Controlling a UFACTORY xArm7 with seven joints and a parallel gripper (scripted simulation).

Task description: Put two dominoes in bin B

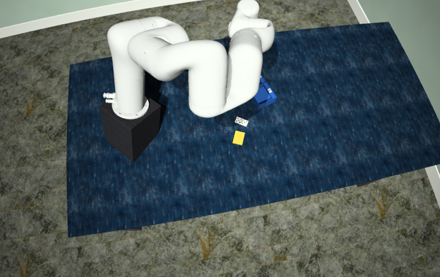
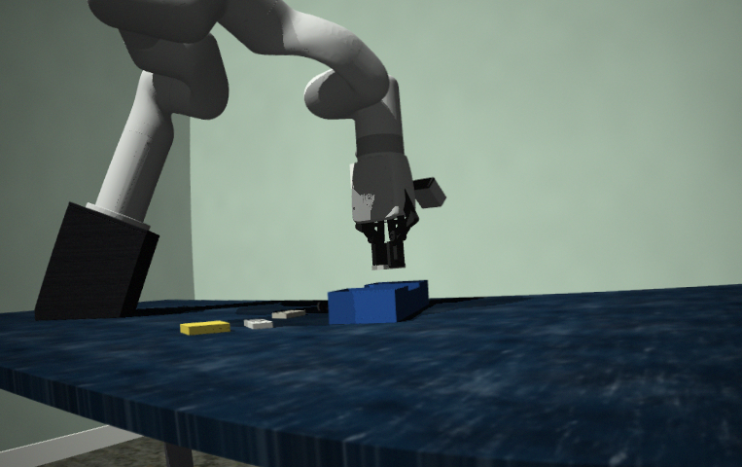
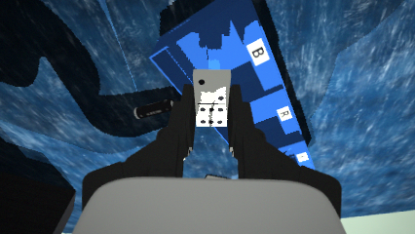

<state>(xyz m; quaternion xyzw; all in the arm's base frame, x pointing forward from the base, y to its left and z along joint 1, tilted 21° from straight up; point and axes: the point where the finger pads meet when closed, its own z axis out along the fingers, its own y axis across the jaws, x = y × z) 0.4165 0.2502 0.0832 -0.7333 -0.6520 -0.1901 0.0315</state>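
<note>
Domino [image 3: 212,99] in the grasp, folks: the gripper [image 2: 388,254] is clenched on a white tile with black pips, hanging well above the table [image 2: 478,358] and right over the blue bin tray [image 2: 377,304]. From the wrist view the tile points down toward the compartment beside the label B [image 3: 257,53], with an R label [image 3: 284,114] on the next compartment along. Whether it sits squarely over B or a shade toward the divider is hard to call from here.

Down on the cloth, another domino [image 1: 241,120] lies face up just beside a yellow block [image 1: 238,137], apart from it, and the exterior view shows a further pale tile [image 2: 288,313] lying near the bin's side. A dark cylinder [image 3: 154,108] rests on the table off to one side of the bin.

How far along? By my reading, the carry looks about done and the drop is what's due. No tile can be seen inside the compartments, though the arm and the fingers hide part of them, so I'd call this likely the first of the two. After that, one more domino to fetch, and the yellow block and cylinder should be left alone.
</note>
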